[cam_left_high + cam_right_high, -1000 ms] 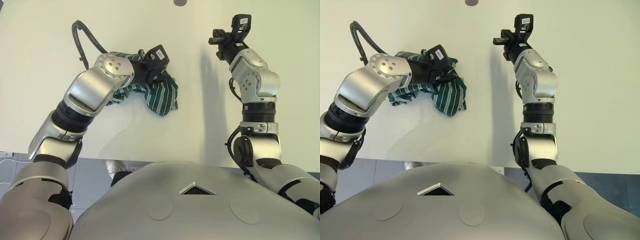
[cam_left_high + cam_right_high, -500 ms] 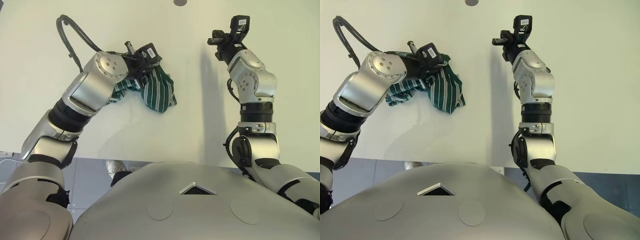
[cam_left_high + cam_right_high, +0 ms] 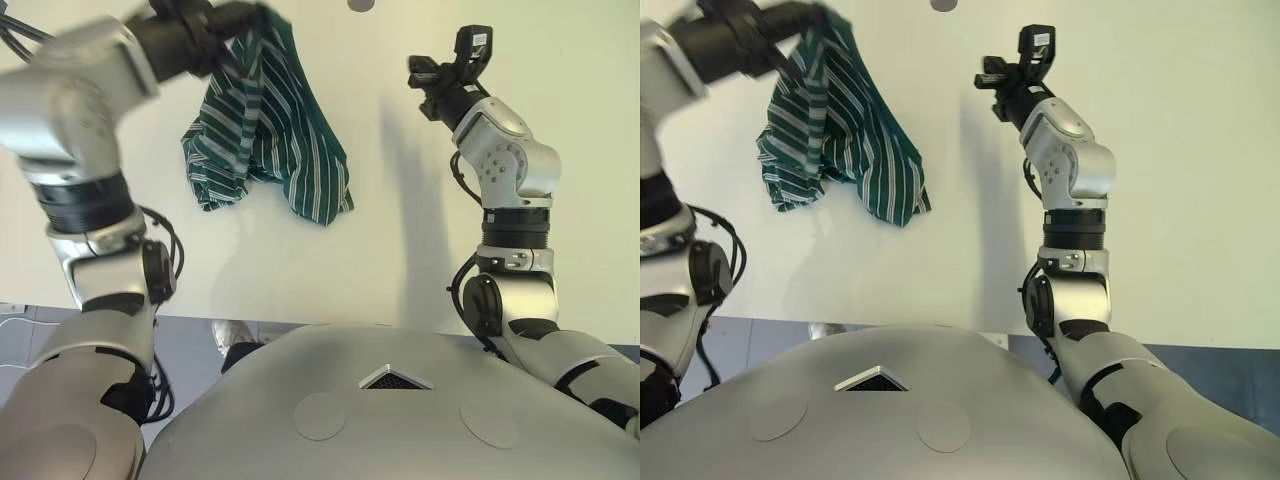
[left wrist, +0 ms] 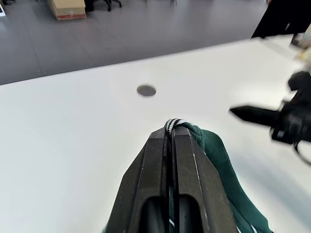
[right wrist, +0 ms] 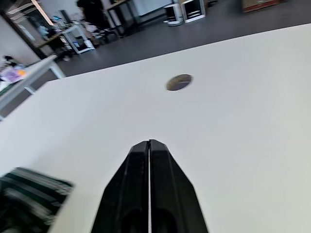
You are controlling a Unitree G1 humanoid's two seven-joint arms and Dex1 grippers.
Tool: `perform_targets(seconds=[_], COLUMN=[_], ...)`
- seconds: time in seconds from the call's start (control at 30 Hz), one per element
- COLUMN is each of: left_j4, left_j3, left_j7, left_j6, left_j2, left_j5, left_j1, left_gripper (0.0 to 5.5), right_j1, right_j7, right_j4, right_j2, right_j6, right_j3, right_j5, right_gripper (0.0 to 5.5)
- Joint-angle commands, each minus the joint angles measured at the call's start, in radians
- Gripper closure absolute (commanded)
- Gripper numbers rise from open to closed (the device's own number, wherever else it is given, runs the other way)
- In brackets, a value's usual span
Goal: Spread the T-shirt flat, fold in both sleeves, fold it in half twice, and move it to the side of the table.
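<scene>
Left eye view: dark green T-shirt with thin white stripes [image 3: 268, 140] hangs bunched from the left gripper [image 3: 236, 14], held up over the far left part of the plain white table [image 3: 400, 230]. Its lower folds seem to reach the tabletop, can't tell for sure. Left wrist view shows the jaws clamped tight on a thin striped edge of cloth, only a small loop poking past the tips. Right gripper [image 5: 149, 144] is raised over the table's middle, well apart from the shirt, jaws pressed together with nothing between them.

Risks, as judged:
- The grip is on a narrow bit of hem, so a quick swing or the cloth's own weight could pull it out and drop the shirt in a heap.
- The shirt is twisted and doubled over itself. Laid down from one hand it would likely land crumpled, with the sleeves buried, not flat.
- The right jaws must open before taking a second corner. Going in closed would just push the cloth.
- The hanging folds hide which edge is which, so a wrong pick would add twist.
</scene>
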Motion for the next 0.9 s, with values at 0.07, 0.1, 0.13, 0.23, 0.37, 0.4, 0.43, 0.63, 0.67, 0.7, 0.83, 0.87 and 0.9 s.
perform_targets(seconds=[0.07,0.1,0.13,0.23,0.37,0.4,0.43,0.63,0.67,0.7,0.83,0.87,0.9], left_j4=[0.127,0.147,0.159,0.171,0.124,0.109,0.085,0.01,0.013,0.014,0.024,0.029,0.035], left_j3=[0.13,0.133,0.133,0.124,0.128,0.126,0.122,0.108,0.106,0.108,0.129,0.137,0.143], left_j7=[0.024,0.029,0.032,0.03,0.011,0.002,-0.014,-0.057,-0.059,-0.061,-0.075,-0.075,-0.075], left_j6=[0.063,0.065,0.065,0.063,0.083,0.087,0.093,0.095,0.091,0.089,0.095,0.097,0.097], left_j2=[0.016,0.021,0.024,0.033,0.047,0.054,0.063,0.093,0.099,0.103,0.119,0.121,0.124], left_j5=[-0.095,-0.101,-0.105,-0.12,-0.166,-0.181,-0.203,-0.282,-0.287,-0.293,-0.336,-0.349,-0.361], left_j1=[-0.175,-0.199,-0.214,-0.225,-0.21,-0.204,-0.196,-0.171,-0.168,-0.165,-0.157,-0.158,-0.158], left_gripper=[5.46,5.46,5.46,5.46,5.46,5.46,5.46,5.46,5.49,5.5,5.5,5.5,5.5], right_j1=[0.058,0.078,0.092,0.117,0.075,0.061,0.039,-0.052,-0.057,-0.06,-0.024,-0.013,-0.005], right_j7=[0.172,0.205,0.225,0.216,0.201,0.209,0.223,0.344,0.359,0.372,0.459,0.48,0.494], right_j4=[-0.219,-0.279,-0.319,-0.327,-0.132,-0.083,-0.019,0.204,0.211,0.218,0.161,0.141,0.126], right_j2=[-0.04,-0.049,-0.056,-0.07,-0.06,-0.056,-0.054,-0.05,-0.051,-0.053,-0.067,-0.068,-0.07], right_j6=[0.175,0.201,0.219,0.224,0.138,0.11,0.074,-0.048,-0.063,-0.075,-0.067,-0.059,-0.055], right_j3=[0.006,0.008,0.009,0.049,0.097,0.108,0.119,0.119,0.112,0.104,0.071,0.065,0.066], right_j5=[0.223,0.275,0.31,0.299,0.193,0.171,0.147,0.1,0.102,0.105,0.163,0.179,0.187], right_gripper=[5.3,5.3,5.3,5.3,5.3,5.3,5.3,5.3,5.3,5.12,4.94,4.94,4.94])
